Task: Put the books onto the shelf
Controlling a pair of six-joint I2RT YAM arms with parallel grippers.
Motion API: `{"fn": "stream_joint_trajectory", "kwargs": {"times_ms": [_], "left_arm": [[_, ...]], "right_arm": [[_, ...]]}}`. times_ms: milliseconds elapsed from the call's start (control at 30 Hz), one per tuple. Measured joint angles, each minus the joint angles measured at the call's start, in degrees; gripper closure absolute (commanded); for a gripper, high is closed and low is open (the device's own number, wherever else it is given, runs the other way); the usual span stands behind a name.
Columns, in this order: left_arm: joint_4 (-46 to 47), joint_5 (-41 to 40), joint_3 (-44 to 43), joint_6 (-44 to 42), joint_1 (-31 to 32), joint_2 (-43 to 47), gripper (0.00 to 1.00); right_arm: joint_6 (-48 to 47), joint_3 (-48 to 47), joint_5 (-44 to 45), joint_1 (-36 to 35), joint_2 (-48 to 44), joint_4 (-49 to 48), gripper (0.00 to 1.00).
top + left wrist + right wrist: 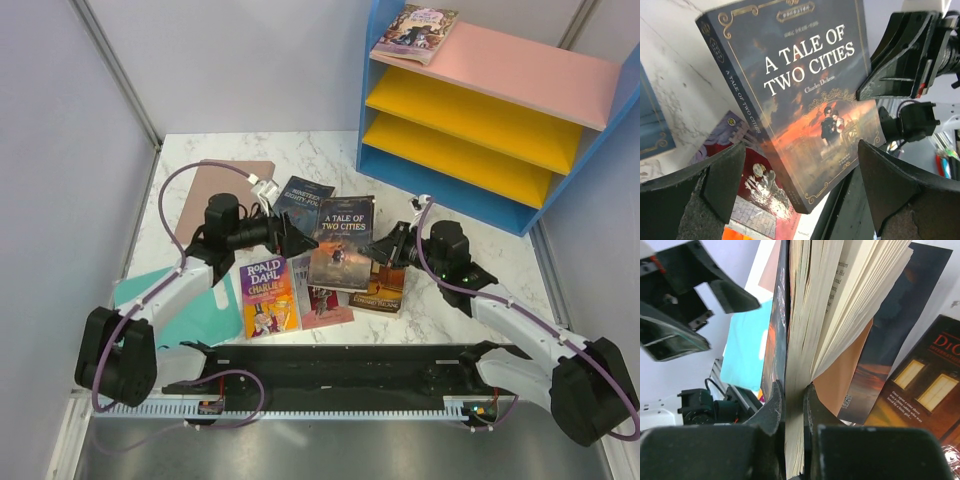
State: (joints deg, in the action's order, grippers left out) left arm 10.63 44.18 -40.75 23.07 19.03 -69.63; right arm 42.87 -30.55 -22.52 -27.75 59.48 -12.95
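**Two grippers meet at A Tale of Two Cities (342, 240)**

The dark paperback is held up above the middle of the cluster of books on the marble table (300, 160), cover up. The right gripper (385, 250) is at its right edge. In the right wrist view the jaws are nearly closed, pinching a slab of the page block (795, 365) along with the front cover. The rest of the pages fan loose to one side. In the left wrist view the book is raised and tilted clear of the pink-red book (760, 190), which lies partly under it.

The left gripper (287, 235) is just beside the book's left edge. Its jaws stand wide apart and grasp nothing. From its own camera the two black fingers (720, 175) frame the cover without touching it.

Around A Tale of Two Cities:
- The dark blue Nineteen Eighty-Four (303, 200) lies just beyond its far left corner, partly hidden by the left gripper.
- The yellow-purple Roald Dahl (267, 297) lies near its left, toward the arm bases.
- The brown-orange book (380, 295) peeks out from under its near right corner.
- A plain brownish-pink board (215, 195) lies well to its left.
- A teal sheet (185, 310) lies to its near left, beyond the Roald Dahl.

The shelf (366, 100) stands well beyond the book to the far right. Its frame is blue, with a pink top board and two yellow boards below. One illustrated book (415, 30) already rests on the left end of the pink board.
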Motion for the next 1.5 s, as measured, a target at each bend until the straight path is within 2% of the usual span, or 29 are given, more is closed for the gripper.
{"fn": "stream_joint_trajectory", "kwargs": {"times_ms": [400, 567, 633, 667, 700, 767, 800, 833, 900, 933, 967, 1067, 1100, 1133, 1333, 1500], "left_arm": [[10.3, 5.0, 3.4, 5.0, 0.4, -9.0, 0.00], [15.8, 6.9, 3.6, 7.6, 3.4, -12.8, 0.04], [18.4, 7.7, 3.6, 9.0, 4.7, -14.3, 0.22], [20.4, 8.5, 3.7, 9.9, 5.4, -15.0, 0.36], [21.9, 8.9, 3.7, 11.1, 5.8, -15.5, 0.62], [25.2, 10.0, 3.7, 14.0, 6.6, -16.6, 0.98], [27.5, 11.1, 3.6, 16.3, 6.8, -17.2, 0.98], [29.2, 11.3, 3.5, 17.7, 6.9, -17.5, 0.98], [30.8, 11.9, 3.1, 19.7, 6.7, -18.3, 0.98], [31.2, 11.9, 3.1, 20.3, 6.7, -18.4, 0.98], [31.1, 11.9, 2.9, 20.9, 6.7, -18.4, 0.98], [30.6, 12.8, 1.7, 21.7, 6.7, -18.1, 0.98], [30.1, 13.2, 1.1, 21.9, 6.5, -17.8, 0.98], [30.0, 13.6, 0.5, 22.0, 6.4, -17.5, 0.98], [32.7, 16.8, -1.3, 24.9, 3.5, -17.3, 0.98], [41.4, 18.6, -1.8, 31.1, 1.9, -20.6, 0.98]], "right_arm": [[1.2, 0.0, -3.2, 0.2, -0.5, -1.0, 1.00], [2.4, 0.0, -4.5, 0.2, -0.7, -3.5, 1.00], [2.6, 0.0, -5.1, 0.2, -0.7, -4.2, 1.00], [2.7, 0.0, -5.2, 0.3, -0.7, -4.3, 1.00], [3.0, 0.0, -5.3, 0.3, -0.7, -4.3, 1.00], [3.1, 0.0, -5.4, 0.6, -0.6, -4.3, 0.92], [2.8, 0.0, -5.1, 0.8, -0.4, -4.2, 0.86], [2.4, 0.0, -4.7, 1.1, -0.2, -4.2, 0.74], [1.8, -0.3, -3.7, 1.2, -0.1, -3.6, 0.69], [1.3, -1.0, -2.9, 1.2, -0.1, -1.9, 0.61], [0.7, -1.7, -2.3, 1.2, -0.1, -0.3, 0.57], [-0.8, -2.5, 0.3, 1.2, -1.8, 2.7, 0.55], [-1.1, -2.5, 1.2, 1.3, -3.2, 3.6, 0.40], [-1.4, -2.5, 2.1, 1.4, -4.9, 4.3, 0.02], [-3.3, -2.5, 5.8, 1.5, -15.7, 4.6, 0.02], [-4.2, -2.0, 6.4, 1.5, -18.1, 4.8, 0.02]]}}
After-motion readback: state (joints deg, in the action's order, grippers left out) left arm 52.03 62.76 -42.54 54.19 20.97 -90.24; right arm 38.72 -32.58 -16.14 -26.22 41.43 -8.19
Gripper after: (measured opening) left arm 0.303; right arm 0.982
